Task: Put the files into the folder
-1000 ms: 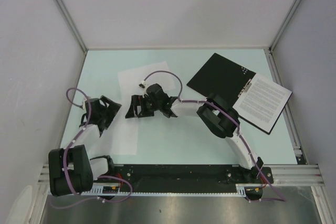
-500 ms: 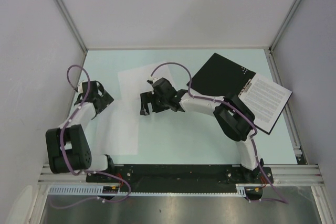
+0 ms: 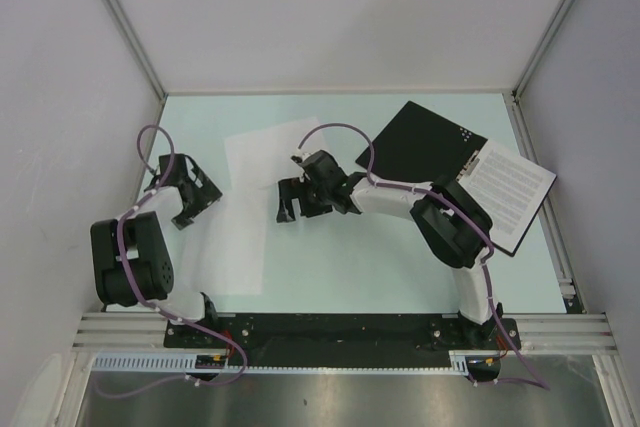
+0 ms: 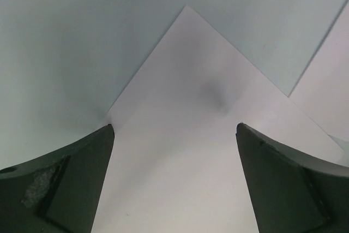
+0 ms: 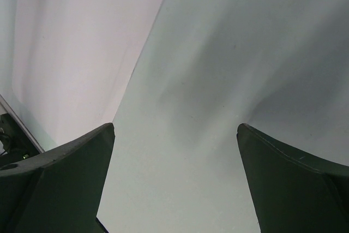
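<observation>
Holding nothing, my left gripper (image 4: pixel 174 129) hangs with its jaws spread wide over the near blank sheet (image 4: pixel 185 156). One corner of that sheet points away from me between the fingers (image 4: pixel 71 189). My right gripper (image 5: pixel 174 129) is spread just as wide and is also empty. It hangs over the bare pale green table (image 5: pixel 218 80), with the near blank sheet ahead and to one side.

Files:
- Two are plain white and lie flat on the table.
- The printed sheet (image 3: pixel 498 187), dense with black text, lies on the right half of the open folder (image 3: pixel 415 142).

The folder's inside is black, with small white dots (image 3: pixel 465 134) by its far edge. It lies at the far right of the table.

In the top view, my right arm (image 3: pixel 440 227) and its purple cable (image 3: pixel 335 132) cross the far blank sheet (image 3: pixel 262 152) and hide its near edge.

The near blank sheet's long axis runs near to far, slightly tilted. The far blank sheet is rotated more. The open folder spans diagonally from far left to near right.
</observation>
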Controlling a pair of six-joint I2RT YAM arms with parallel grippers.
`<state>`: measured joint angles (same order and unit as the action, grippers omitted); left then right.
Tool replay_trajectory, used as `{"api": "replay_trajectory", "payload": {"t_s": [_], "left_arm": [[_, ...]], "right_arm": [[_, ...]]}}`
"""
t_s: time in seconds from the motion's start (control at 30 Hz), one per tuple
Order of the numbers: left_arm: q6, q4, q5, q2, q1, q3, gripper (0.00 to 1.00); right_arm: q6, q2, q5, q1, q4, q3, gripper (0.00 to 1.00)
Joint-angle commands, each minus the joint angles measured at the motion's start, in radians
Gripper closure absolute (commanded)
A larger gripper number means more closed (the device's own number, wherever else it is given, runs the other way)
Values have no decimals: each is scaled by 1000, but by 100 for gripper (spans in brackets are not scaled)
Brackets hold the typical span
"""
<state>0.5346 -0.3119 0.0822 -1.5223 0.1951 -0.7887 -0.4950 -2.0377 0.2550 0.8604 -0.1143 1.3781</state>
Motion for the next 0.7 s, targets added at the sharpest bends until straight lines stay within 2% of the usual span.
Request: {"api": "replay_trajectory", "payload": {"t_s": [0.0, 0.13, 0.27, 0.53, 0.67], "left_arm": [[79, 49, -245, -35, -36, 68, 0], [137, 91, -347, -36, -86, 130, 0], [159, 102, -352, 25, -106, 175, 2], [220, 171, -403, 40, -168, 267, 3], [234, 183, -388, 70, -172, 284, 3]], "right_arm": [[-52, 48, 12, -6, 77, -17, 0], [-194, 13, -36, 0, 105, -19, 2], [-312, -16, -59, 15, 105, -19, 1], [-578, -35, -299, 110, 19, -24, 0], [-620, -30, -385, 153, -16, -22, 0]]}}
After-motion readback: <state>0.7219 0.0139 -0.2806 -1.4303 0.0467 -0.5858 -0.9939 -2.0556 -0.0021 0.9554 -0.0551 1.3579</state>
